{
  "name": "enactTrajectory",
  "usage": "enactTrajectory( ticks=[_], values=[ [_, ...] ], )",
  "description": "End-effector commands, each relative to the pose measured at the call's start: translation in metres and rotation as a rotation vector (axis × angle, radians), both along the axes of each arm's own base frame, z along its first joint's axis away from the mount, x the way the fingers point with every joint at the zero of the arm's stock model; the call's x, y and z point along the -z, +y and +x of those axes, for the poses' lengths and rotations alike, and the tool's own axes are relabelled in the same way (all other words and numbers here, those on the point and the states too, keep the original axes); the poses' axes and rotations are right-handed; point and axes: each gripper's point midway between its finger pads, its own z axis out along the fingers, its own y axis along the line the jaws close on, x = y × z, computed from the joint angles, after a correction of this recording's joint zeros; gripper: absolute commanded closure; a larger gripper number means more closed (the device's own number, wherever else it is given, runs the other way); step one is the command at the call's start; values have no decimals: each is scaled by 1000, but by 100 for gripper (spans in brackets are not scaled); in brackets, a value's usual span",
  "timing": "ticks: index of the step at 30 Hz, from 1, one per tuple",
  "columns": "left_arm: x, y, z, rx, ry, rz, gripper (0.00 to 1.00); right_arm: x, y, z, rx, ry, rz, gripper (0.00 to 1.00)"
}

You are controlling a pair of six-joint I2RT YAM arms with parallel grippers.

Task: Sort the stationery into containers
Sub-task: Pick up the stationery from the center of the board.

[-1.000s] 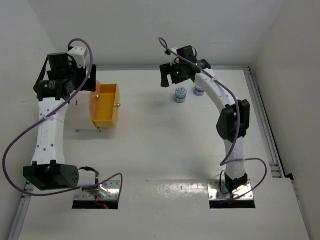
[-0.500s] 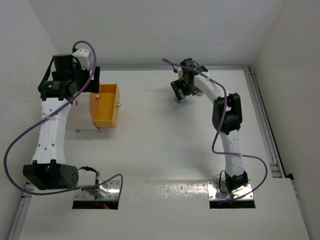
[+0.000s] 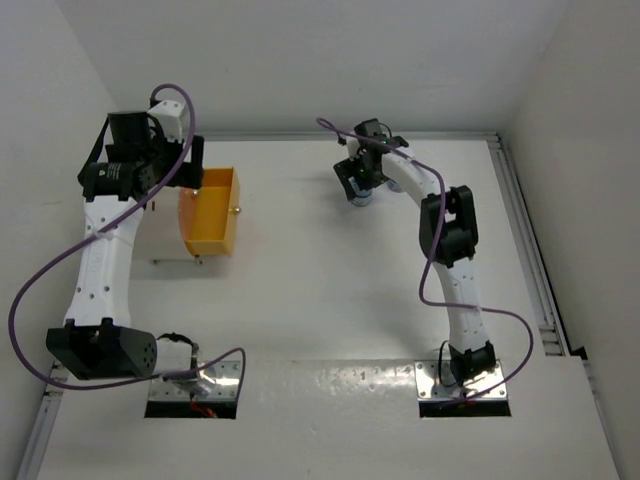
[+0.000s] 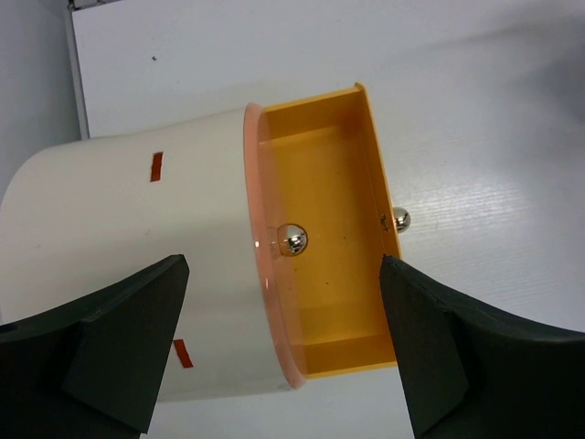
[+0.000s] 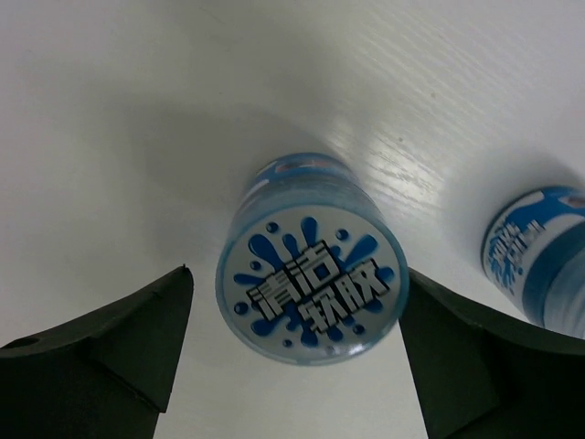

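Note:
A cream drum (image 4: 137,265) lies on its side with its orange face (image 4: 259,274) towards an open, empty orange drawer (image 4: 334,256) (image 3: 212,212). My left gripper (image 4: 288,366) (image 3: 178,172) hovers open above the drum's face, holding nothing. My right gripper (image 5: 297,274) (image 3: 357,180) is open and straddles a round blue-and-white piece (image 5: 311,279) (image 3: 360,198) that stands on the table; the left finger is clear of it and the right finger is very close. A second blue-and-white piece (image 5: 539,265) stands just to its right. No pens or pink-and-tan cylinder are in view.
Two silver knobs show, one on the drum's face (image 4: 292,240) and one on the drawer front (image 4: 399,219). The back wall runs close behind both grippers. A rail (image 3: 525,230) edges the table's right side.
My right gripper has moved down from above the two blue-and-white pieces and now sits around the left one. My left gripper has shifted slightly right over the drum.

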Motion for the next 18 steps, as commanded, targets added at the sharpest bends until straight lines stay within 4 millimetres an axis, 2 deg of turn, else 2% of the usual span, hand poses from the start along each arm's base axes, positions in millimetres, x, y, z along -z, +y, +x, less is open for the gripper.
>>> enactTrajectory(
  ticks=[1,4,5,7,8,10,11,12,13,15,16,18],
  values=[
    [-7,-11,1,52,-32,-6,8,-3,15,14,-48,-51,33,15],
    [-10,-16,0,80,-58,-15,8,-1,14,11,-52,-47,30,31],
    [-6,-17,-1,88,-54,-19,8,-1,14,11,-55,-51,29,40],
    [-8,-25,-3,136,-77,-34,8,-4,11,7,-55,-51,34,51],
    [-4,-29,-4,156,-70,-40,8,-6,11,6,-57,-51,41,61],
    [-4,-40,-7,224,-70,-58,9,-24,11,1,-57,-56,92,71],
    [0,-44,-9,252,-59,-63,9,-31,12,-1,-61,-57,123,79],
    [1,-54,-12,307,-60,-76,9,-34,10,-6,-54,-44,155,82],
    [2,-59,-14,337,-59,-85,9,-57,21,-12,-81,-41,262,85],
    [6,-73,-21,419,-64,-111,9,-81,25,-19,-35,-1,414,88],
    [5,-80,-24,447,-76,-119,9,-106,38,-29,-76,14,527,89],
    [6,-83,-26,460,-96,-123,9,-123,43,-33,-70,18,594,91]
  ],
)
